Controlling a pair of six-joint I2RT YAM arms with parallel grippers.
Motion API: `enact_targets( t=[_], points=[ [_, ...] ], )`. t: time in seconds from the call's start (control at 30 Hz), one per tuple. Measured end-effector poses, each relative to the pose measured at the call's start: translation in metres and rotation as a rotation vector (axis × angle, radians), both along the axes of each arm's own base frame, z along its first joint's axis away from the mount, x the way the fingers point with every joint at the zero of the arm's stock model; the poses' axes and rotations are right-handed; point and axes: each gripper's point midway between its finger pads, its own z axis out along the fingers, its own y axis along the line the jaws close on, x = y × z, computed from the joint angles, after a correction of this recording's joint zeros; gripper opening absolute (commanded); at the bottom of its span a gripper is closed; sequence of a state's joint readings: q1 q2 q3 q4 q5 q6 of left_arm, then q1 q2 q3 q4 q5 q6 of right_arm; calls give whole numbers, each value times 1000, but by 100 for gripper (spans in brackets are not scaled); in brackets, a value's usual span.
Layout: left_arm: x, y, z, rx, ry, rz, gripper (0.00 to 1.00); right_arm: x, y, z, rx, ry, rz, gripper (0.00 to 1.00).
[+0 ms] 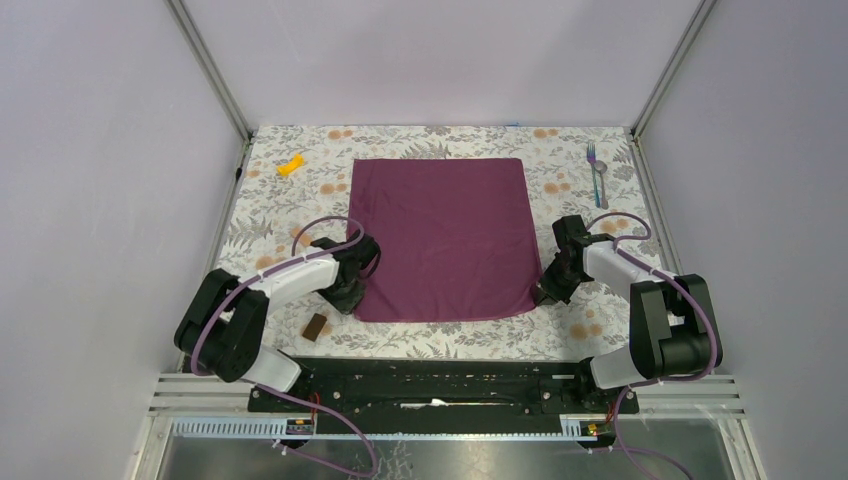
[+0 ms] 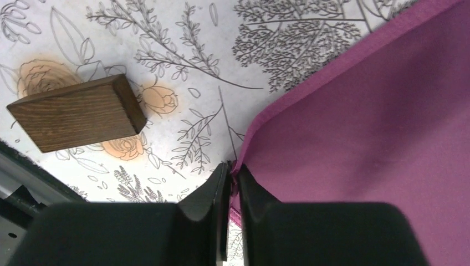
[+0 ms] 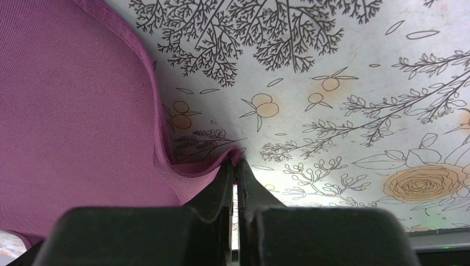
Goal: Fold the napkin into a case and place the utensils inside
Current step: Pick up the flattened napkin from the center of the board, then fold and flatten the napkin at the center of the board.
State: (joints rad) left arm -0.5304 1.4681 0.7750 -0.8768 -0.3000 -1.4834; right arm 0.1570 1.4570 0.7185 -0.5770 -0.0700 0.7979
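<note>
Napkin [image 1: 440, 240] corners hidden; left end effector [image 2: 234, 169], right end effector [image 3: 236, 161] pinch them.

Pale lilac walls [image 1: 420, 60] close in the desk [image 1: 440, 335] on three sides. Its white top bears grey leaves and orange roses, evenly lit.

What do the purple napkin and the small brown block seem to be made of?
The napkin looks like woven cloth, matte: a fine weave and a hemmed edge show up close. The block is probably wood, dark and smooth: straight grain lines run along its faces.
</note>
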Motion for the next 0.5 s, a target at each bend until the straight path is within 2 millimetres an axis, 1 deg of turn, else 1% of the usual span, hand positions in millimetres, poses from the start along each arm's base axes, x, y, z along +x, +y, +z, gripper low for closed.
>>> enact_targets(
  t=[0.03,0.07,0.13,0.23,0.3,0.33,0.37,0.4,0.47,0.5],
  points=[
    [1,0,0,-2,-3,6,1,0,0,0,0,0,0,0],
    [2,-1,0,-5,-10,5,0,0,0,0,0,0,0,0],
    [2,0,1,-8,-20,6,0,0,0,0,0,-3,5,0],
    [-5,5,5,-2,-21,-3,0,2,0,3,4,-26,20,0],
    [-5,6,17,-18,-56,-21,0,5,2,12,18,-71,43,0],
    [-3,5,26,-33,-85,-32,0,8,4,20,32,-108,58,0],
    [0,4,37,-50,-120,-45,0,12,6,32,46,-169,79,0],
    [5,1,52,-75,-170,-65,0,17,8,46,60,-234,98,0],
    [17,-6,89,-132,-291,-104,0,25,12,82,82,-390,139,0],
    [24,-10,116,-170,-372,-133,0,30,14,112,98,-509,167,0]
  ],
)
